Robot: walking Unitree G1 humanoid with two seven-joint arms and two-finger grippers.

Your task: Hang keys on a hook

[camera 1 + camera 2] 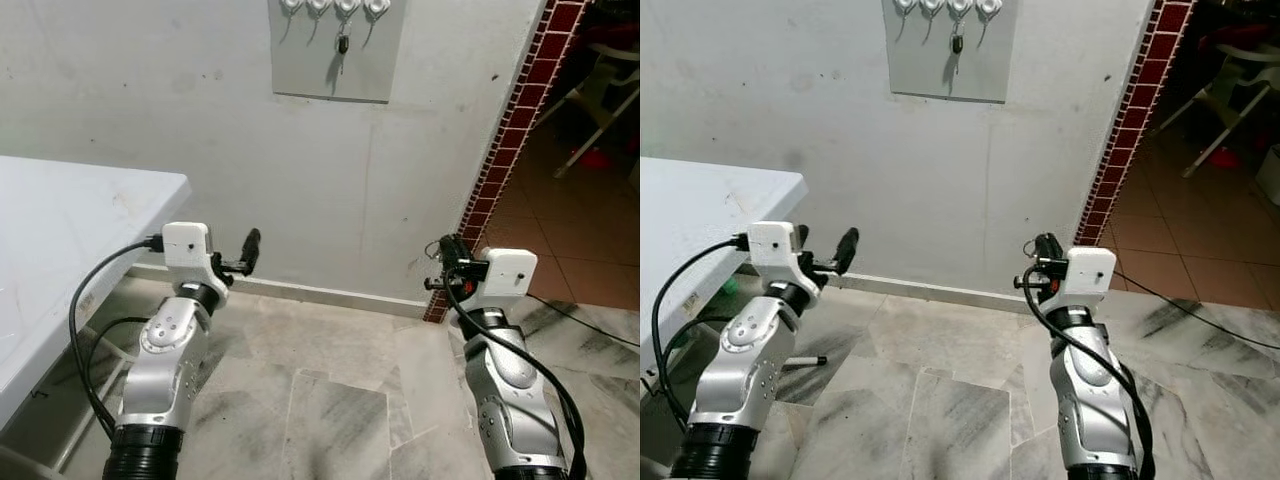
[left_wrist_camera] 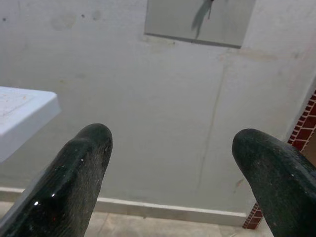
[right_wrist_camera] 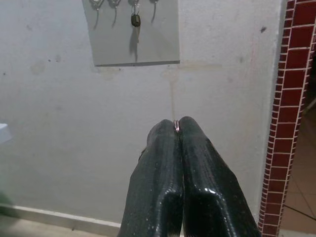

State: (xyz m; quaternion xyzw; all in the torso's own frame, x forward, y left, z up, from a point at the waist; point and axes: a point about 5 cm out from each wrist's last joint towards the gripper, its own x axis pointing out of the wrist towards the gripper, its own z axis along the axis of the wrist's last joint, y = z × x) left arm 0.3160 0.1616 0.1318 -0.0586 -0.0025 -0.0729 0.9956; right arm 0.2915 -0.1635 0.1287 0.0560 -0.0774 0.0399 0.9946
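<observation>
Low before the wall, the right gripper [image 3: 178, 129] pointed forward with its fingers pressed together, a thin ring [image 3: 176, 126] glinting between the tips. The left gripper [image 2: 170, 148] reached forward alongside, fingers spread wide. Well above both, keys [image 1: 342, 45] hung from a hook [image 1: 346, 10] on the grey board [image 1: 335, 75].

A pale grey plastered wall [image 1: 200, 110], scuffed and marked, runs across the room, with a light skirting strip [image 1: 320, 293] along its foot. The floor [image 1: 330, 400] is grey-veined marble tile. A white surface [image 1: 60, 220] stands on the left. On the right, a column of dark red tiles [image 1: 510, 140] edges an opening onto terracotta flooring [image 1: 590, 220].
</observation>
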